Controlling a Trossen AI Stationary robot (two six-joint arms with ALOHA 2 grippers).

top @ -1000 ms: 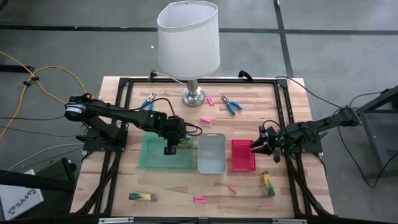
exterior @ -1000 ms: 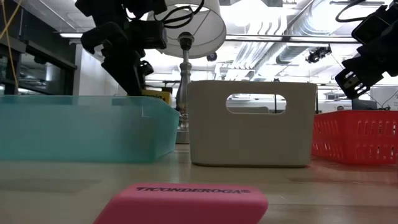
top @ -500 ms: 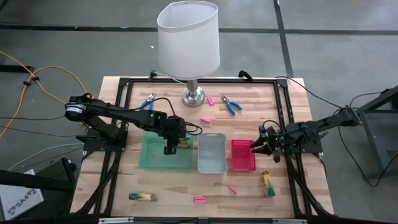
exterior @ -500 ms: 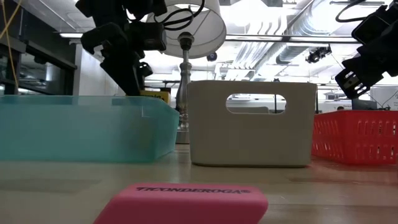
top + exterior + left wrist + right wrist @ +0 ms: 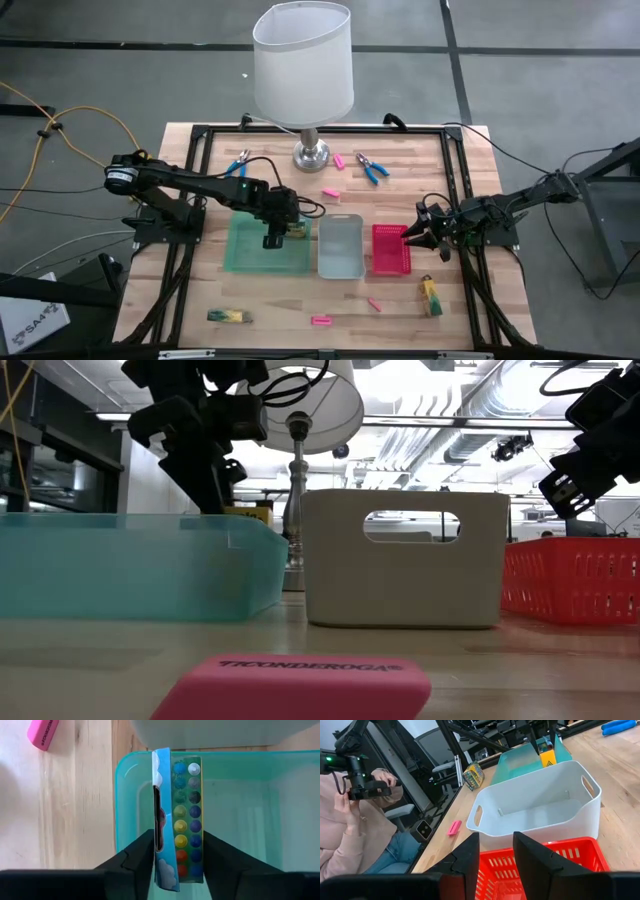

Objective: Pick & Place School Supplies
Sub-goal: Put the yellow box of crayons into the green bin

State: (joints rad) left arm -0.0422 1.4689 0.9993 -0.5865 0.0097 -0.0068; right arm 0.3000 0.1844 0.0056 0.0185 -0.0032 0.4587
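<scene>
While the two dark fingers (image 5: 142,855) of the left gripper (image 5: 177,857) stand either side of a crayon pack (image 5: 177,820) held upright on its narrow edge, it is hard to tell whether they still press on it or have just let go, since the pads sit right against its faces. The pack hangs over the far right corner of the green tray (image 5: 240,810), beside the grey tray (image 5: 340,246), with a pink eraser (image 5: 42,732) lying on the worktop (image 5: 400,300) just outside. Being a thin card box, the pack looks light and fairly stiff but easy to crush, and is best gripped across its broad flat faces near the middle. The right gripper (image 5: 495,855) waits over the red basket (image 5: 535,870), fingers parted and empty. Elsewhere, another crayon pack (image 5: 431,295) lies near the worktop's front right and a third (image 5: 229,316) at front left, two blue-handled pliers (image 5: 372,167) rest near the lamp (image 5: 305,70), and a person holding a jointed black controller arm sits beyond the worktop.
</scene>
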